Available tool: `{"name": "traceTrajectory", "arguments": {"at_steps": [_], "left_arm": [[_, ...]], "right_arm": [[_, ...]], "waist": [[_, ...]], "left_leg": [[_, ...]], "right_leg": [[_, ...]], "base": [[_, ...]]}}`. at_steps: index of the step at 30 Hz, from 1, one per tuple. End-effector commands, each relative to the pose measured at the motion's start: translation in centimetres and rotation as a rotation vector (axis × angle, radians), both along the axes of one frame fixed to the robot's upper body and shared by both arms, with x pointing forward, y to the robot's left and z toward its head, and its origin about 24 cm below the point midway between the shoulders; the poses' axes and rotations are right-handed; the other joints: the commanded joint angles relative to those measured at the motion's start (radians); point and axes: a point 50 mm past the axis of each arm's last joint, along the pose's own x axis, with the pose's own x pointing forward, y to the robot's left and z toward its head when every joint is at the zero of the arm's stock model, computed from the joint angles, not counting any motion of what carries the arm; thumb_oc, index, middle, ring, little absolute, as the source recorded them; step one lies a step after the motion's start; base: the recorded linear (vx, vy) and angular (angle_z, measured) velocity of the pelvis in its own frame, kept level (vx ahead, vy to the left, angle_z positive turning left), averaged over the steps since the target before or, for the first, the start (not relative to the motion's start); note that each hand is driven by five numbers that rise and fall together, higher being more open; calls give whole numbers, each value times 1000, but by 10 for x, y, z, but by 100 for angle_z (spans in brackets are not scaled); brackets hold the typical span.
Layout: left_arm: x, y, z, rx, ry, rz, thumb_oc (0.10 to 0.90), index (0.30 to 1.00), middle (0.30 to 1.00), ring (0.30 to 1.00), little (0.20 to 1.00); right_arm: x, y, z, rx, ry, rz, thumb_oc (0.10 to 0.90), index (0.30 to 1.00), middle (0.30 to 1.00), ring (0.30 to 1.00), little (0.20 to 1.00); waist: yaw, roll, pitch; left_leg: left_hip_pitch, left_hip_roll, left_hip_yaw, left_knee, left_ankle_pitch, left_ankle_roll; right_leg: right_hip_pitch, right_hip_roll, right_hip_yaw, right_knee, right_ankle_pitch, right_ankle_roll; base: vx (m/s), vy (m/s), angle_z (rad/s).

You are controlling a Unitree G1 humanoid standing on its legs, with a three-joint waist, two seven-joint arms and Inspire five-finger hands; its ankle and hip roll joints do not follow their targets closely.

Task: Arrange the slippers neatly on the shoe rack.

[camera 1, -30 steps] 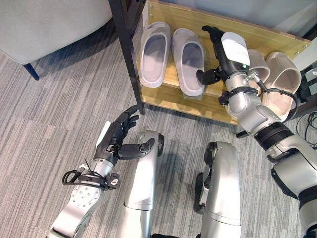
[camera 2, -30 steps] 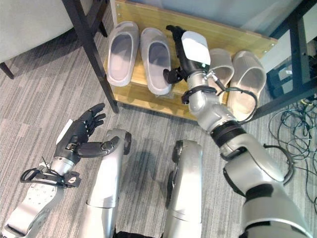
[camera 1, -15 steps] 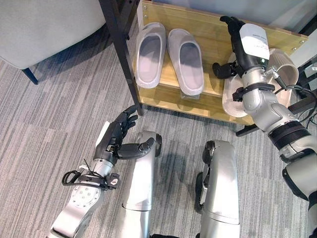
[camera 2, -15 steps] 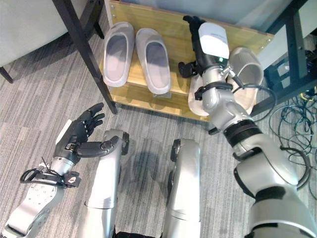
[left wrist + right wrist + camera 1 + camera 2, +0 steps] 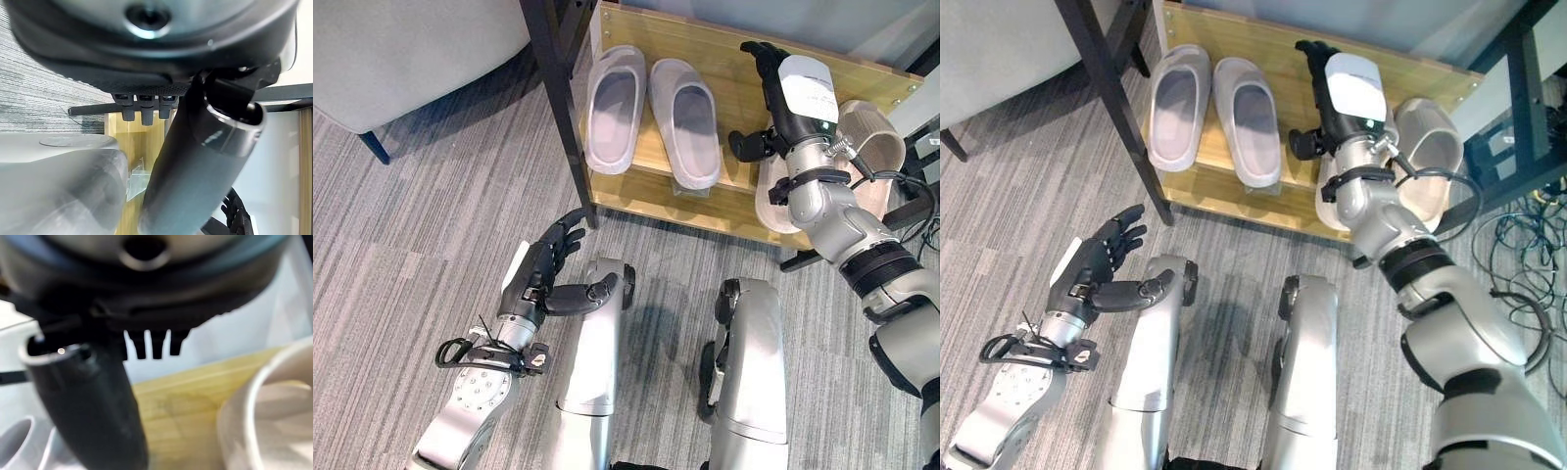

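Slippers nearly squared on the shelf

Right hand (image 5: 773,73) hovers over the shoe rack (image 5: 724,196), fingers straight and relaxed, holding nothing, just beside the beige slippers (image 5: 1430,137). Grey slippers (image 5: 651,108) still sit splayed apart. To finish well, nudge the overhanging beige one (image 5: 773,186) back with flat fingers, parallel to its mate. Left hand (image 5: 543,269) waits loosely spread above the carpet (image 5: 431,245).

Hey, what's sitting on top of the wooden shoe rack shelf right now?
On the shelf sit a grey pair of slippers and a beige pair. The right robot hand and its arm cover much of the beige pair's left slipper.
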Motion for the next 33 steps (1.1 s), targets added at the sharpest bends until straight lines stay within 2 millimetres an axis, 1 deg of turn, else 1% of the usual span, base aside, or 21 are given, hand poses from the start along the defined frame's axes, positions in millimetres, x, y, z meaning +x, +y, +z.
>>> {"name": "traceTrajectory", "arguments": {"at_steps": [1, 4, 7, 12, 17, 18, 19, 24, 25, 27, 33], "left_arm": [[-18, -35, 46, -146, -270, -168, 800, 900, 900, 900, 900], [-19, -35, 47, -147, -273, -167, 800, 900, 900, 900, 900], [-19, -35, 47, -155, -272, -168, 800, 900, 900, 900, 900], [-19, -36, 47, -162, -272, -170, 800, 900, 900, 900, 900], [-20, -38, 47, -166, -270, -177, 800, 900, 900, 900, 900], [-20, -38, 47, -167, -269, -180, 800, 900, 900, 900, 900], [-20, -38, 47, -167, -269, -179, 800, 900, 900, 900, 900], [-20, -39, 48, -166, -278, -185, 800, 900, 900, 900, 900], [-20, -39, 48, -173, -277, -185, 800, 900, 900, 900, 900], [-20, -39, 48, -176, -276, -186, 800, 900, 900, 900, 900], [-20, -41, 49, -182, -286, -192, 800, 900, 900, 900, 900]], "right_arm": [[-11, 7, 60, -3, -215, 45, 800, 900, 900, 900, 900], [-11, 15, 59, -43, -203, 68, 800, 900, 900, 900, 900], [-11, 15, 60, -78, -195, 62, 800, 900, 900, 900, 900], [-9, 15, 55, -86, -168, 57, 800, 900, 900, 900, 900], [-7, 18, 49, -52, -149, 72, 800, 900, 900, 900, 900], [-6, 22, 49, -44, -148, 86, 800, 900, 900, 900, 900], [-6, 22, 49, -44, -148, 86, 800, 900, 900, 900, 900], [-6, 33, 51, -25, -160, 120, 800, 900, 900, 900, 900], [-6, 38, 53, -4, -173, 135, 800, 900, 900, 900, 900], [-6, 38, 54, 7, -178, 135, 800, 900, 900, 900, 900], [-6, 48, 56, 48, -197, 158, 800, 900, 900, 900, 900]], "waist": [[55, 45, -39], [58, 45, -39], [59, 43, -39], [59, 40, -39], [57, 41, -39], [59, 44, -39], [59, 44, -39], [61, 47, -39], [60, 47, -39], [60, 47, -39], [64, 55, -39]], "left_leg": [[-50, -73, -18, 59, 12, 34], [-50, -73, -16, 61, 11, 35], [-50, -72, -17, 65, 10, 33], [-50, -70, -14, 67, 10, 34], [-50, -68, -11, 72, 6, 35], [-50, -69, -11, 73, 7, 35], [-50, -69, -11, 74, 6, 35], [-50, -69, -8, 73, 7, 33], [-50, -71, -7, 75, 7, 32], [-50, -72, -7, 75, 7, 33], [-50, -76, -11, 79, 2, 31]], "right_leg": [[-86, 40, 18, -45, 446, -193], [-85, 39, 24, -42, 447, -193], [-86, 37, 26, -39, 443, -193], [-88, 37, 31, -36, 443, -194], [-90, 40, 33, -34, 443, -195], [-90, 42, 34, -33, 445, -195], [-90, 42, 34, -33, 445, -195], [-90, 45, 36, -30, 445, -197], [-88, 45, 36, -27, 446, -198], [-87, 45, 36, -27, 447, -199], [-85, 47, 33, -26, 449, -200]], "base": [[0, 0, 0], [0, 0, 0], [0, 0, 0], [0, 0, 0], [0, 0, 0], [0, 0, 0], [0, 0, 0], [0, 0, 0], [0, 0, 0], [0, 0, 0], [0, 0, 0]]}}
